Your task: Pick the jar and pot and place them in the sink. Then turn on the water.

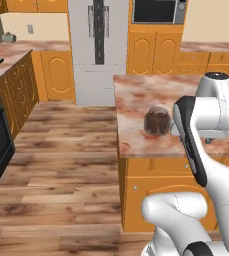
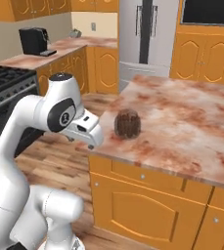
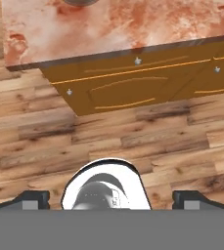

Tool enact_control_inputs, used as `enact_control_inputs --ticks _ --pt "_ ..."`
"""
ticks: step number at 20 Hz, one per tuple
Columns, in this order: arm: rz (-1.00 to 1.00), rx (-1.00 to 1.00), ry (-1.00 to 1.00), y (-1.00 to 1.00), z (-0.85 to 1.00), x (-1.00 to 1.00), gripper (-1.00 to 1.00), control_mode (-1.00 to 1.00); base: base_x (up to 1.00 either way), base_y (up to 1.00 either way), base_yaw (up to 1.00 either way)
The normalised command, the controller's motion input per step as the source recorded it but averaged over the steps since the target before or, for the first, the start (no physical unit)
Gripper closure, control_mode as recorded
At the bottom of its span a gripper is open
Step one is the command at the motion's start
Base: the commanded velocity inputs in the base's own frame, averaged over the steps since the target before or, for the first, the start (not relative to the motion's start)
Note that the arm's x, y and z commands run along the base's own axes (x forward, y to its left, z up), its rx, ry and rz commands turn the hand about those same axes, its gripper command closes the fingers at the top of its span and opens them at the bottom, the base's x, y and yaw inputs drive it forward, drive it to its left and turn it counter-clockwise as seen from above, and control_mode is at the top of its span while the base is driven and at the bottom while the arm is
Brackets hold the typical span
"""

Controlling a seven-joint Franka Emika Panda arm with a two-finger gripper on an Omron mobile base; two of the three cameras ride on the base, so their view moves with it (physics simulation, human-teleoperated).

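You've got the jar (image 1: pixel 157 121) standing upright on the bench (image 1: pixel 136 100), close to the bench's front edge and not far from its front left corner as the left base camera shows it. From the right base view the jar (image 2: pixel 127 123) sits just in from that same near edge of the marbled top (image 2: pixel 182 122), dark reddish-brown contents clear through the glass. Your arm is folded up in front of the bench, the white wrist hanging out beyond the bench's edge, apart from the jar and touching nothing. Look at the hand view: the tool (image 3: pixel 111 200) points down at the wooden floor (image 3: pixel 35 141), fingertips (image 3: pixel 33 199) spread wide at the bottom corners, nothing between them, so it's fully open and empty. At the top of that view there's a grey curved sliver right at the frame edge on the bench top; that may be the jar's base, but it's cut off too much to be sure. Orange cabinet drawers (image 3: pixel 133 83) sit under the bench's front edge.
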Motion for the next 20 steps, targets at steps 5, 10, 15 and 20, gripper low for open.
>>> enact_control_inputs --ticks 5,10,15,20 --pt "0.00 0.00 0.00 0.00 0.00 0.00 -1.00 1.00 0.52 -0.22 -0.17" --pt "0.00 0.00 0.00 0.00 0.00 0.00 -1.00 1.00 0.56 -0.17 -0.19" --pt "0.00 0.00 0.00 0.00 0.00 0.00 -1.00 1.00 0.40 -0.07 -0.32" --pt "0.00 0.00 0.00 0.00 0.00 0.00 -1.00 1.00 0.46 -0.12 -0.28"
